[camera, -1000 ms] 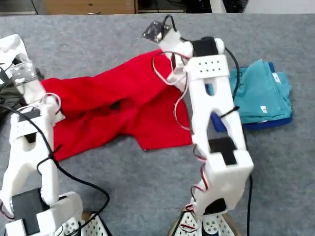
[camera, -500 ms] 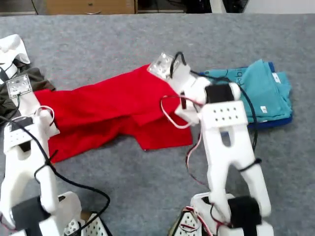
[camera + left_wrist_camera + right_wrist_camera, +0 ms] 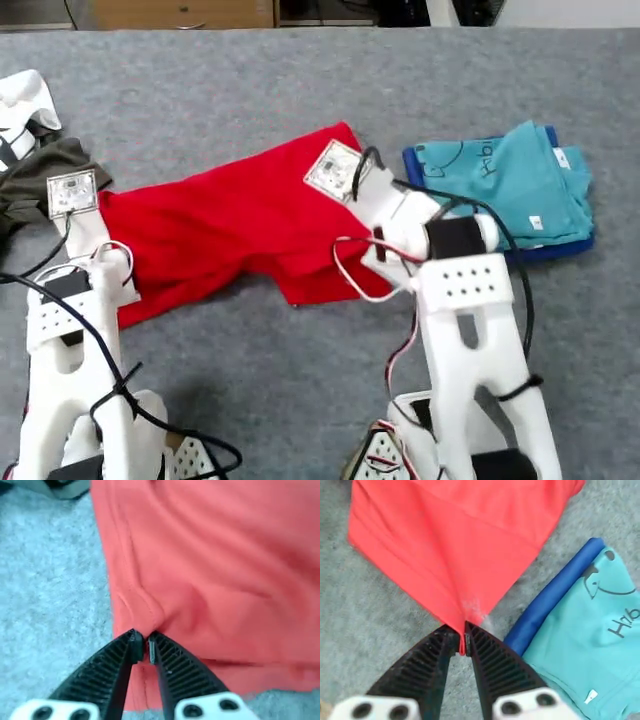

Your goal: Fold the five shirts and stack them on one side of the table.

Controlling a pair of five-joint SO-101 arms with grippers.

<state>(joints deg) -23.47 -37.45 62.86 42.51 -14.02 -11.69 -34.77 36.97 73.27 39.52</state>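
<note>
Across the middle of the high view we see the red shirt (image 3: 230, 225) lying rumpled on the grey table (image 3: 300, 390). It runs from the left-centre of the frame up to a peak just above centre, and one flap hangs down toward the lower middle.

At the shirt's left end we find the left arm (image 3: 70, 340) rising from the lower left corner. In its wrist view, the left gripper (image 3: 143, 645) has its jaws clenched on a small pucker of red cloth along the hem, right where the fabric meets the table.

At the shirt's right end stands the right arm (image 3: 470, 310), coming up from the bottom edge right of centre. In its wrist view, the right gripper (image 3: 462, 640) has its jaws pinched tight on a pointed fold of the red shirt. The cloth fans out from the tips in taut creases.

At the right of the high view we see the teal shirt (image 3: 520, 185) folded and lying on top of the folded blue shirt (image 3: 548, 250), just beside the red shirt's right edge.

At the upper left edge, the dark olive shirt (image 3: 40, 172) lies bunched, with the white shirt (image 3: 25, 95) crumpled just above it. Both sit close to the red shirt's left end.
</note>
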